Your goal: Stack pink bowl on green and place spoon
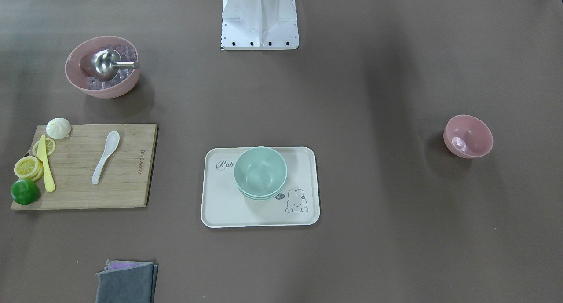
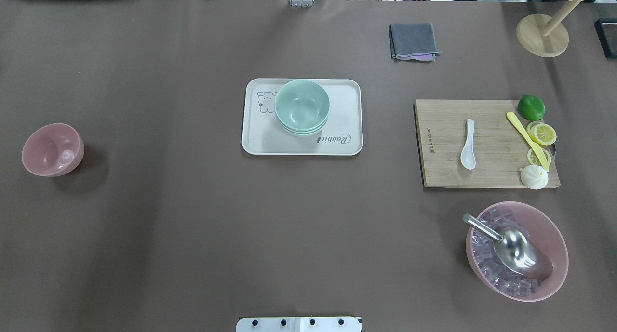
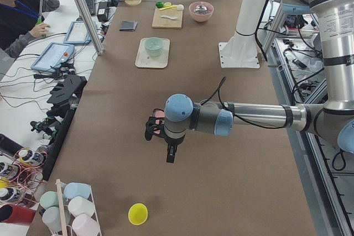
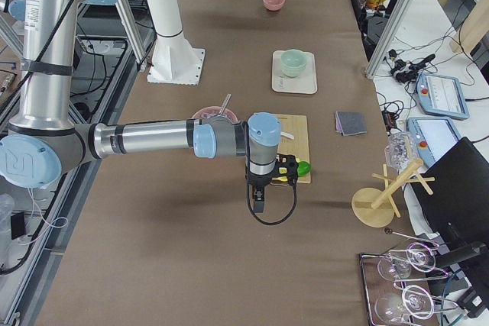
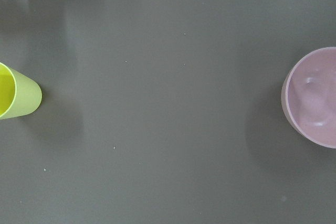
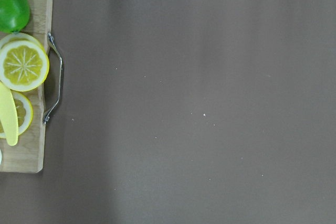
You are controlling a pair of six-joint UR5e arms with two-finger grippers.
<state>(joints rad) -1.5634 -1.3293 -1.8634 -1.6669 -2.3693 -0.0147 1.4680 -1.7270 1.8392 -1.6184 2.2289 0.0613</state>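
Two pincers are hanging above the table (image 2: 193,226), both pointing down. They are showing only in the side views, so I cannot tell how wide either one is standing.

The left pincer (image 3: 171,157) is hovering near the one small pink bowl (image 2: 52,149). This bowl is sitting upright and alone on the robot's left part of the table. In the left wrist view it is being cut by the frame's right edge. One yellow cup (image 5: 16,98) is standing well apart from it at the opposite edge of that view.

The right pincer (image 4: 260,205) is hanging just past the handle end of the one cutting board (image 2: 443,168).

- **Centre:** One tray (image 2: 347,88) is carrying one stack of green bowls (image 2: 302,103). The stack is standing near the tray's middle, and the number of bowls in it is uncertain.
- **Board:** One white spoon (image 2: 468,144) is lying bowl-up near the middle. One lime (image 2: 531,107), several lemon slices (image 2: 543,133), one yellow knife (image 2: 525,138) and one bun (image 2: 533,177) are crowding the right end.
- **Beside the board:** One large pink bowl (image 2: 554,255) is holding ice cubes and one metal scoop (image 2: 518,252).
- **Far edge:** One grey cloth (image 2: 413,40) and one wooden stand (image 2: 535,35) are sitting here.

Broad bare strips of table are lying between the pink bowl and the tray, and between the tray and the board.
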